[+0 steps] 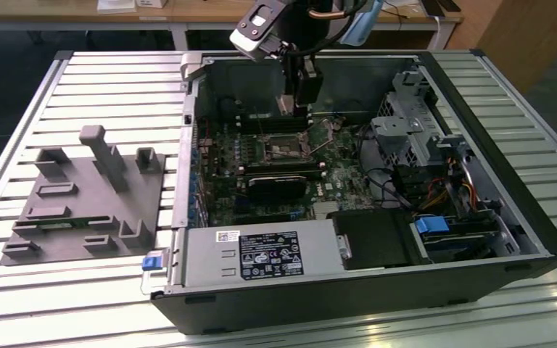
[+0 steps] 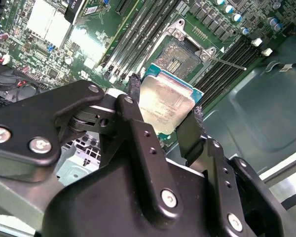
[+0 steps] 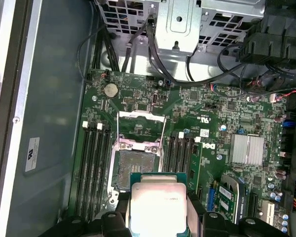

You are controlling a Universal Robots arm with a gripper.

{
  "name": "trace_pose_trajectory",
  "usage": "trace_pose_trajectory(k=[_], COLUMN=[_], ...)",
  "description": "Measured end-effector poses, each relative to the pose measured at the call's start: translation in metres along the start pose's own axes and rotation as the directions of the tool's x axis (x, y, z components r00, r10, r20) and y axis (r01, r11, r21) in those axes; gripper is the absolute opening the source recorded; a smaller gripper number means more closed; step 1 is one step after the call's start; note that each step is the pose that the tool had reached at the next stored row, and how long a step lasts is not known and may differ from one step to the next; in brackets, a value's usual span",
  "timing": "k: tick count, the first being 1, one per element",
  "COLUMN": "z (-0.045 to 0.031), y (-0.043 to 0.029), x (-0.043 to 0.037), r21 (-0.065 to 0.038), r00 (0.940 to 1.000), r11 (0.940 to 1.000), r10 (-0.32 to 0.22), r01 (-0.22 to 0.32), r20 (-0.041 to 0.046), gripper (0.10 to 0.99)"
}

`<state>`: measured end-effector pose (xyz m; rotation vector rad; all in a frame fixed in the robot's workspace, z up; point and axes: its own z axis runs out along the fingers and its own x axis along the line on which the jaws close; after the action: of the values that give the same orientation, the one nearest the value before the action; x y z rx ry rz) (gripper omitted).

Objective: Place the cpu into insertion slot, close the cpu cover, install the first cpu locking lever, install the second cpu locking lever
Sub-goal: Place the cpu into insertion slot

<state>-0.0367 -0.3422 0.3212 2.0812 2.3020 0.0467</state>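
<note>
On the exterior view's left, a grey moulded fixture [image 1: 85,196] sits on the slatted table [image 1: 27,94], just beside the open computer case [image 1: 356,290], which lies on its side with the green motherboard [image 1: 225,156] facing up. A labelled power supply [image 1: 259,254] fills the case's near corner, and a black heatsink block [image 1: 278,190] rests on the board beyond it. Further along, the gripper [image 1: 296,109] hangs from the arm above the board, high over the insertion slot [image 1: 283,151]. In both wrist views its two black fingers [image 2: 187,133] are clamped on opposite edges of the cpu [image 2: 170,111], whose silver-grey top faces the cameras. The chip is held clear of the board and is not seated. In the first wrist view, the gripper [image 3: 158,212] carries the cpu [image 3: 158,205] still short of the insertion slot [image 3: 135,170], whose dark centre lies bare. The cpu cover [image 3: 138,115] stands swung open on the slot's far side, and long black memory slots [image 3: 93,168] run along both flanks. In the second wrist view, a thin locking lever [image 2: 229,62] juts out from one corner of the insertion slot [image 2: 180,57]. Toward the exterior view's right stand a metal drive cage [image 1: 409,134], loose cables [image 1: 390,188] and a blue tab [image 1: 431,225].
</note>
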Motion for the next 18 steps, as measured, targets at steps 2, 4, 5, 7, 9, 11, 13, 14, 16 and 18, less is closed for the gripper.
trace_pose_trajectory(k=[2, 4, 5, 7, 9, 11, 13, 14, 16, 18], z=[0.0007, 0.0014, 0.0018, 0.0025, 0.0032, 0.0039, 0.0045, 0.0049, 0.0055, 0.0062], y=[0.0000, -0.0001, -0.0001, -0.0001, -0.0001, -0.0002, -0.0002, -0.0002, -0.0003, -0.0003], x=[0.0000, 0.0000, 0.0000, 0.0000, 0.0000, 0.0000, 0.0000, 0.0000, 0.0001, 0.0000], r21=[0.000, 0.000, 0.000, 0.000, 0.001, 0.001, 0.001, 0.001, 0.001, 0.001], r00=[1.0000, 1.0000, 1.0000, 1.0000, 1.0000, 1.0000, 1.0000, 1.0000, 0.9999, 0.9999], r11=[1.0000, 1.0000, 1.0000, 1.0000, 1.0000, 1.0000, 1.0000, 1.0000, 1.0000, 1.0000], r10=[0.000, 0.000, 0.000, 0.000, 0.000, 0.000, 0.000, 0.000, 0.000, 0.000], r01=[0.000, 0.000, 0.000, 0.000, 0.000, 0.000, 0.000, 0.000, 0.000, 0.000], r20=[0.0013, 0.0028, 0.0035, 0.0050, 0.0065, 0.0079, 0.0092, 0.0098, 0.0110, 0.0122], gripper=[0.541, 0.541, 0.541, 0.541, 0.541, 0.541, 0.541, 0.541, 0.541, 0.541])
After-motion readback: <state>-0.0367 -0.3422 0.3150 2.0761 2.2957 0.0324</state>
